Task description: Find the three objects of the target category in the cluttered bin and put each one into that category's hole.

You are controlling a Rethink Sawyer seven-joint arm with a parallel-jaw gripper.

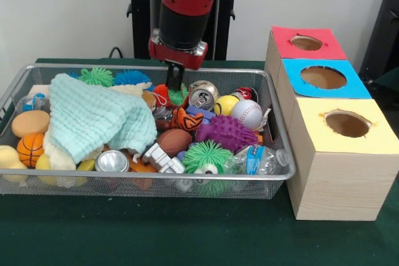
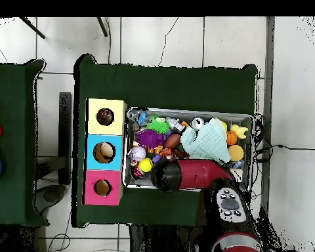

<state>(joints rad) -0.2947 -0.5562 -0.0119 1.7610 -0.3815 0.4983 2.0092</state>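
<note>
A wire mesh bin (image 1: 149, 177) is packed with clutter. My gripper (image 1: 174, 76) hangs from the red arm (image 2: 193, 174) over the bin's far side, just above an orange-and-green spiky toy (image 1: 169, 95) and beside a crushed can (image 1: 202, 96). Nothing shows in its grasp. Balls lie right of it: a baseball (image 1: 247, 113), a yellow ball (image 1: 225, 104), a striped orange ball (image 1: 187, 118) and a brown football (image 1: 174, 141). A basketball (image 1: 30, 147) rests at the left end. The red (image 1: 305, 42), blue (image 1: 323, 78) and yellow (image 1: 346, 123) holed boxes stand right of the bin.
A pale green cloth (image 1: 93, 119) covers the bin's left middle. A purple spiky ball (image 1: 227, 132), a green spiky ball (image 1: 206, 156), a second can (image 1: 112, 161) and a plastic bottle (image 1: 259, 159) crowd the front. From overhead the arm hides the bin's (image 2: 186, 110) lower edge.
</note>
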